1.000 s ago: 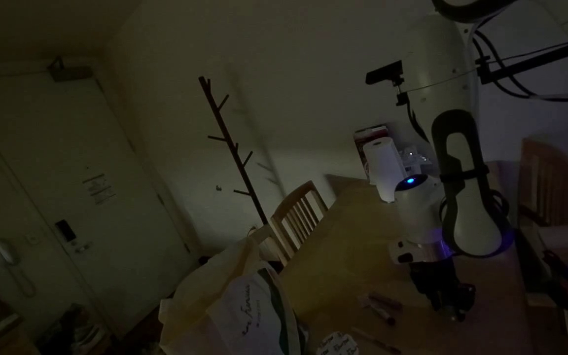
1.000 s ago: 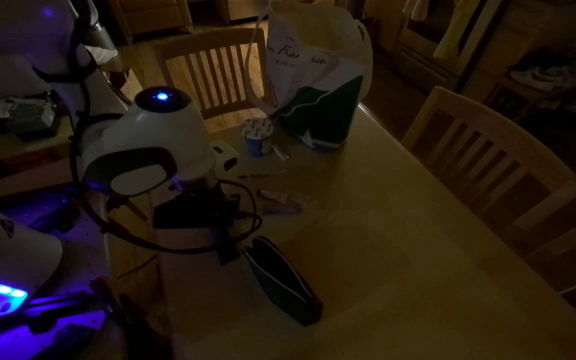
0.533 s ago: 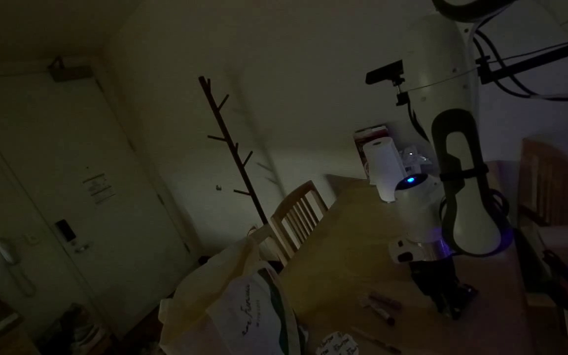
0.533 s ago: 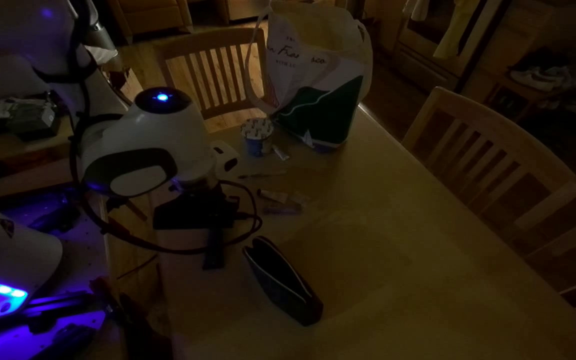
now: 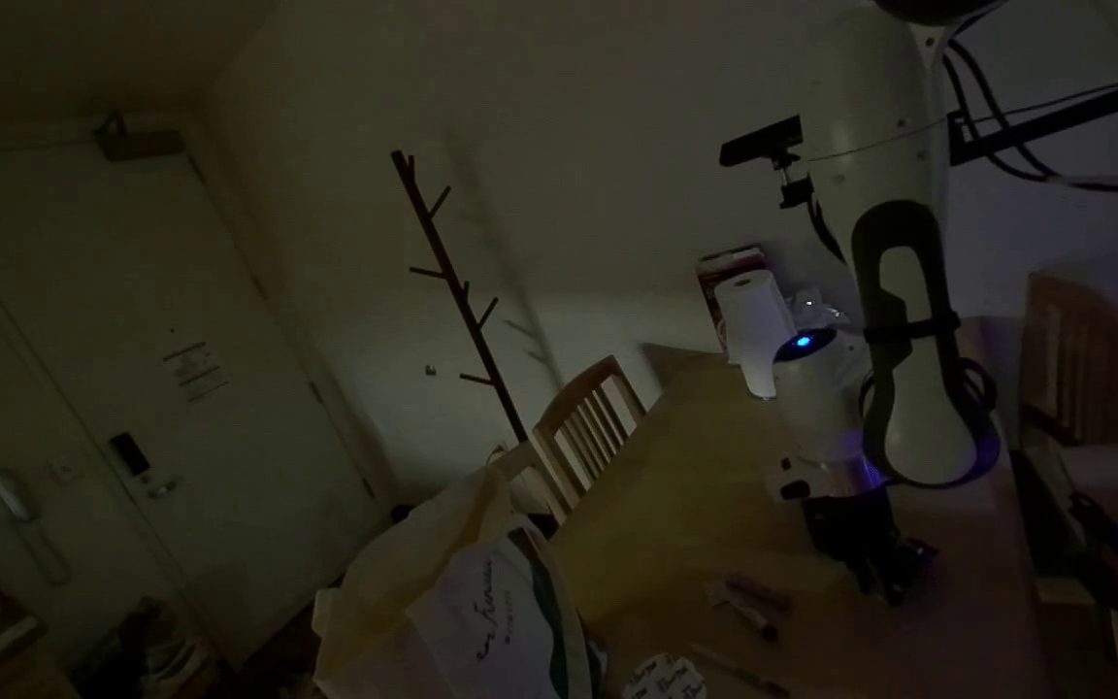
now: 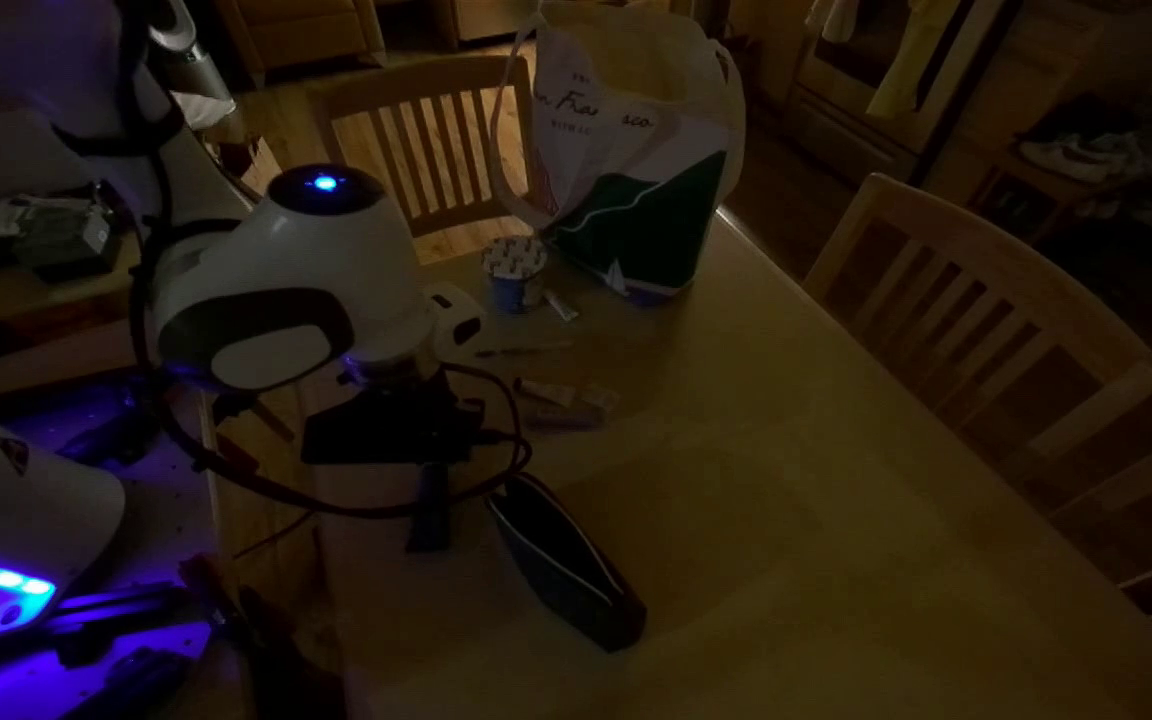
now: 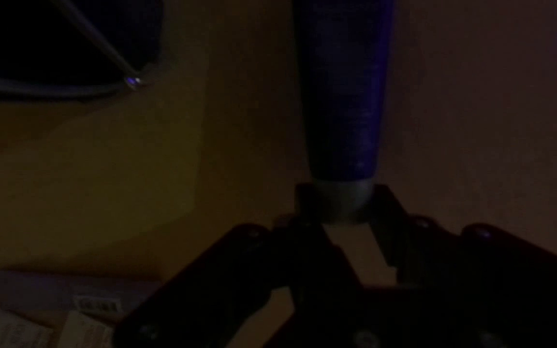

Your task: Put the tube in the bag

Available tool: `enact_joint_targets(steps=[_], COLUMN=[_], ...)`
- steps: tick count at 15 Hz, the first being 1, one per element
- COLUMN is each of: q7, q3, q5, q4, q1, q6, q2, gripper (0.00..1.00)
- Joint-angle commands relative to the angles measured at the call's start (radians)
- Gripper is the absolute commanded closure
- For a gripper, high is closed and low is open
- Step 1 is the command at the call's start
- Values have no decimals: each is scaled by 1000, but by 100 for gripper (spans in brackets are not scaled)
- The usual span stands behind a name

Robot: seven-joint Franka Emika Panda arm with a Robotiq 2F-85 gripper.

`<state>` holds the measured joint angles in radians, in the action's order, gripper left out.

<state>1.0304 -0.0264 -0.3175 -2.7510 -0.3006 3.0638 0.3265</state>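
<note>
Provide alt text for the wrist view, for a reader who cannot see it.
A gripper holds a dark blue tube by its pale cap over a dim table. An open pouch shows upper left, a barcoded item lower left.

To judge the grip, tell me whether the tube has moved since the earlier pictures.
Yes. In an exterior view, the tube has swung left in the picture, its free end farther from the unmoved dark pouch.
</note>
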Motion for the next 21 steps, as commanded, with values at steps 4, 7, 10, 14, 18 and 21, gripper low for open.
enact_joint_targets(steps=[4,7,10,14,18,21], q7=[-68,-72,-23,87,376,596], q3=[156,151,146,164,214,278], q5=[-111,-156,-192,-189,-72,33], q4=[-13,5,25,24,22,15], q1=[173,185,178,170,175,230], q6=[-284,-411,-507,-524,-465,-453], q2=[-252,-334,-397,-445,-434,-415], gripper=[92,92,92,92,92,92])
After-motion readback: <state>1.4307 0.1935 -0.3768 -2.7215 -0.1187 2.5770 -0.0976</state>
